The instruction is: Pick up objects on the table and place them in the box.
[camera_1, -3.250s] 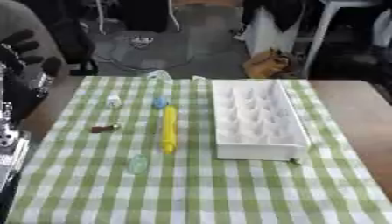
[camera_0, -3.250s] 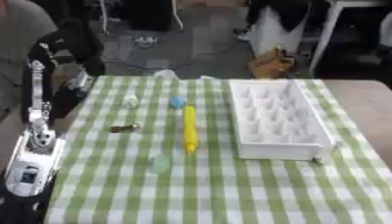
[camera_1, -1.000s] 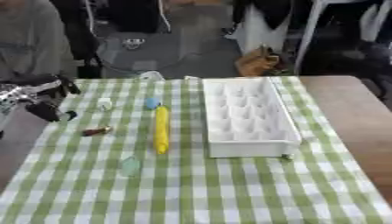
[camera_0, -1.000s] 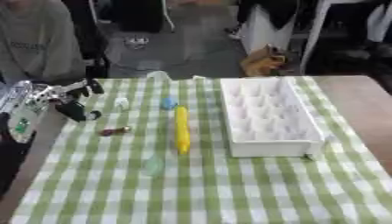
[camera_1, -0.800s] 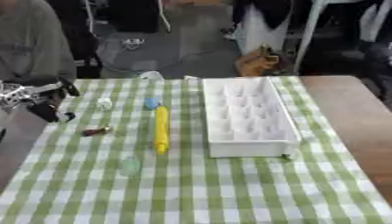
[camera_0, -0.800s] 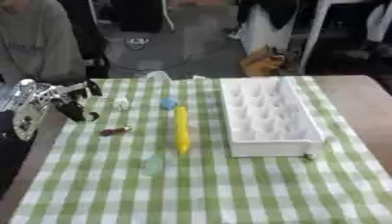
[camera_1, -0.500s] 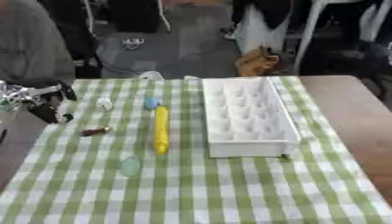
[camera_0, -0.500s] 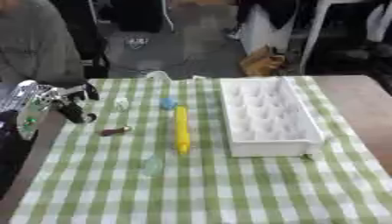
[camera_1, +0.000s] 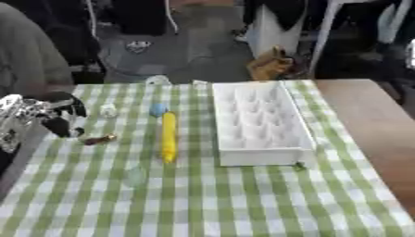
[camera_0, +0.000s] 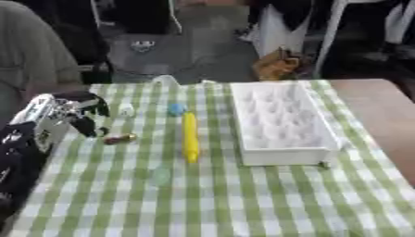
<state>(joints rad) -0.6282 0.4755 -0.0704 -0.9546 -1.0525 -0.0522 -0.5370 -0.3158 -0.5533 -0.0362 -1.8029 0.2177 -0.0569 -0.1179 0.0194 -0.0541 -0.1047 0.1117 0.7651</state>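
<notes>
A white compartmented box [camera_0: 279, 122] lies on the right half of the green checked table. Left of it lies a long yellow object [camera_0: 191, 136], with a small blue thing [camera_0: 177, 109] at its far end. A small white piece [camera_0: 126, 109], a little brown object [camera_0: 120, 139] and a pale green see-through thing [camera_0: 160, 175] lie further left and nearer. My left hand [camera_0: 61, 115], silver with black fingers, hovers over the table's left edge, beside the brown object, fingers relaxed and holding nothing. My right hand does not show.
A clear rounded object [camera_0: 165, 81] and a small white bit [camera_1: 199, 84] sit at the table's far edge. A small dark thing [camera_0: 324, 163] lies at the box's near right corner. Bare brown tabletop [camera_0: 381, 115] runs to the right. Seated people and chairs stand beyond the table.
My left arm has swung from upright along the left side to the table's left edge, and over the last second the hand sank slightly. The camera view also shifted.
</notes>
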